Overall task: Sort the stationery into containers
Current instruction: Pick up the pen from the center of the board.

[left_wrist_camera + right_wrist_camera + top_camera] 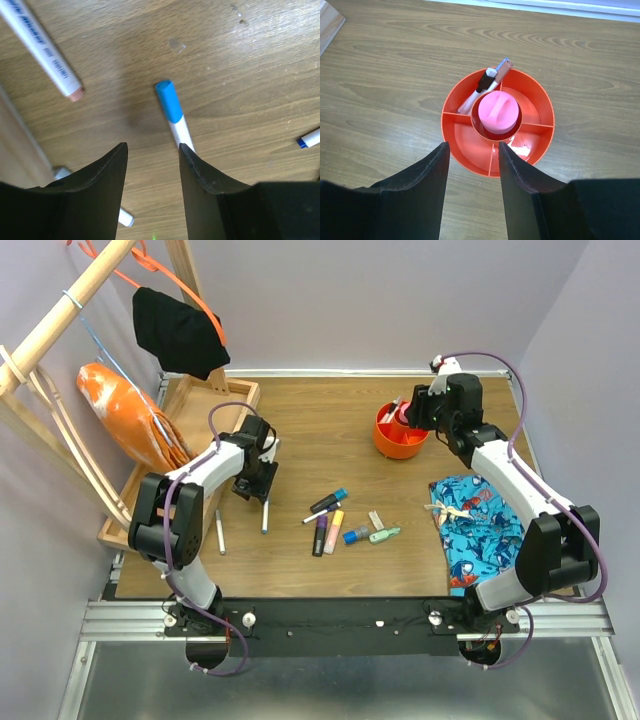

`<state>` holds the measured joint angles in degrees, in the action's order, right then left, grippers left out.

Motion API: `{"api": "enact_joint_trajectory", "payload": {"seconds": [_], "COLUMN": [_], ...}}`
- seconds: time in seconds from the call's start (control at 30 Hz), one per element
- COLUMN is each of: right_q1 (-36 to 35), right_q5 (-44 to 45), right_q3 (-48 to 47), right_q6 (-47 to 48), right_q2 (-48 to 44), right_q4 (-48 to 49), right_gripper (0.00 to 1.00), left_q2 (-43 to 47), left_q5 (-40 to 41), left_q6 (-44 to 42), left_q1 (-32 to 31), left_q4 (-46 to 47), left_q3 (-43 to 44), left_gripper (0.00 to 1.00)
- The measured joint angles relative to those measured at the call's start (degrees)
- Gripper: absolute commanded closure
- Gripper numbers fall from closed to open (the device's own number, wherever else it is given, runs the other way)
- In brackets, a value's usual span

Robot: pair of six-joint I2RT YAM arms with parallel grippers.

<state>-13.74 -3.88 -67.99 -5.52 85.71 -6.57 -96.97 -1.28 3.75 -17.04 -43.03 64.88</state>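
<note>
The left gripper [152, 150] hangs low over the left part of the table [330, 440], close to the wooden tray [235, 388]. Its jaws stand about half apart with nothing between them. Just under it a blue-capped pen [170, 102] lies flat on the wood. The cap points away from the gripper, and the white barrel runs in under the inner edge of one finger [195, 165]. Whether the two touch cannot be told. A red-tipped pen [45, 50] lies a little to one side, apart from the fingers.

The right gripper [472, 150] hovers above the orange pot [465, 145], which stands far right on the table. Its jaws are also about half open and hold nothing. The pot is split into compartments around a middle cup, and a stubby pink item [495, 114] sits in that cup. In the far-left compartment a black-capped pen [485, 80] and a brown-capped pen [504, 67] lean side by side over the rim.

More stationery lies loose at the middle of the table, between the two arms. There is a purple marker [320, 535], an orange marker [334, 526], a blue marker [356, 534], a green marker [384, 535] and a small eraser [376, 520]. A patterned blue cloth [480, 525] lies near right.
</note>
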Motion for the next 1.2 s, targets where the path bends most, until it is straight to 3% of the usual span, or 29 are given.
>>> {"api": "enact_joint_trajectory", "payload": {"seconds": [0.27, 0.47, 0.57, 0.7, 0.87, 0.97, 1.13, 1.2], "right_q1": [0.0, 0.0, 0.0, 0.0, 0.2, 0.6, 1.1, 1.4], "right_q5": [0.0, 0.0, 0.0, 0.0, 0.0, 0.1, 0.8, 1.3], "right_q3": [0.5, 0.6, 0.6, 0.6, 0.6, 0.6, 0.2, -0.3], "right_q6": [0.0, 0.0, 0.0, 0.4, 1.0, 1.3, 2.4, 2.6], "right_q2": [0.0, 0.6, 1.1, 1.6, 1.7, 1.7, 1.7, 1.8], "right_q4": [0.0, 0.0, 0.0, 0.0, 0.0, -0.1, -0.8, -1.0], "right_gripper": [0.48, 0.48, 0.48, 0.48, 0.48, 0.49, 0.49, 0.49], "left_q2": [-4.8, -7.4, -7.7, -7.7, -8.9, -13.6, -25.6, -30.2], "left_q5": [-3.1, -4.0, -4.0, -4.2, -5.0, -7.9, -15.1, -18.1], "left_q6": [0.7, 1.9, 2.6, 4.3, 4.2, 3.5, 0.0, -1.7], "left_q1": [0.0, -0.6, -0.8, -0.8, -1.6, -3.7, -9.7, -11.8], "left_q4": [0.7, 1.8, 1.9, 2.6, 0.6, -3.4, -12.8, -15.0], "left_q3": [2.4, 3.8, 3.7, 3.0, 5.0, 12.0, 38.9, 54.3], "left_gripper": [0.49, 0.59, 0.7, 1.0, 1.0, 1.0, 1.0, 1.0]}}
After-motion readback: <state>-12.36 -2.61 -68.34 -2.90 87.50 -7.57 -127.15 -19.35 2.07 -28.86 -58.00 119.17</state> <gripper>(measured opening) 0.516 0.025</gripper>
